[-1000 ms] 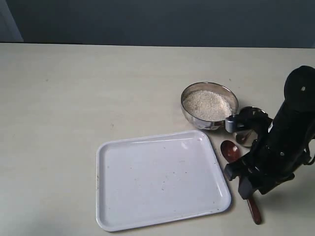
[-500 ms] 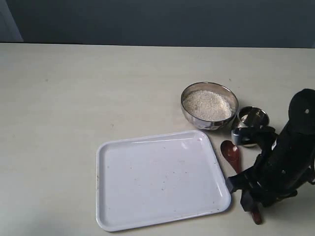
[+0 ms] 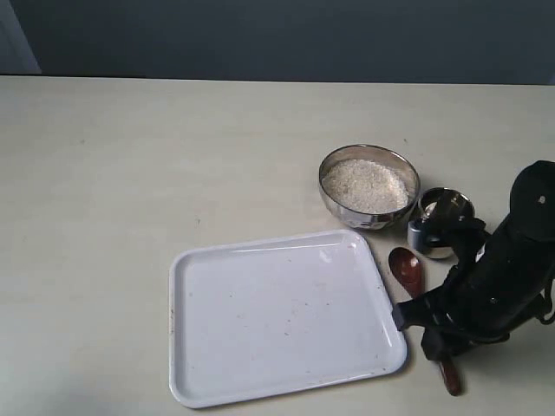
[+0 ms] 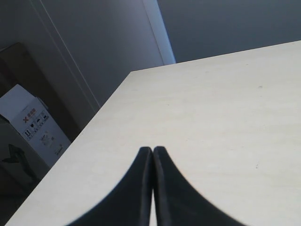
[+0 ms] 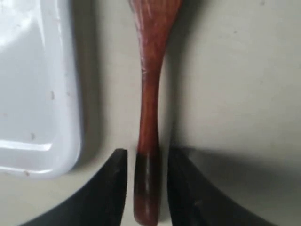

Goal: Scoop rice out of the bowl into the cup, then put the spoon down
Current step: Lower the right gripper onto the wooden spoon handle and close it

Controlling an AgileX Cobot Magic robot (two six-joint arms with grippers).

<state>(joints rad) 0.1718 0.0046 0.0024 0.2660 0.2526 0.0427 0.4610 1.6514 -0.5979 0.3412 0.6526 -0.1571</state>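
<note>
The steel bowl (image 3: 328,195) holds white rice (image 3: 364,184) at the centre right of the table. Just right of it stands the small steel cup (image 3: 445,212), partly behind my right arm. The reddish-brown wooden spoon (image 3: 408,267) lies flat on the table between the tray and my arm, head toward the bowl. My right gripper (image 5: 146,155) is open and low over the table, one finger on each side of the spoon's handle (image 5: 149,94) near its end, with a gap on both sides. My left gripper (image 4: 153,149) is shut on nothing above bare table, out of the exterior view.
A white rectangular tray (image 3: 286,316) lies front centre, its rim (image 5: 70,117) close beside the spoon handle. The table's far edge meets a dark wall. A cardboard box (image 4: 33,125) stands beyond the table edge in the left wrist view.
My right arm has dropped lower and come toward the front of the table, down over the spoon's handle, uncovering the cup. The spoon, bowl and tray have not moved.
</note>
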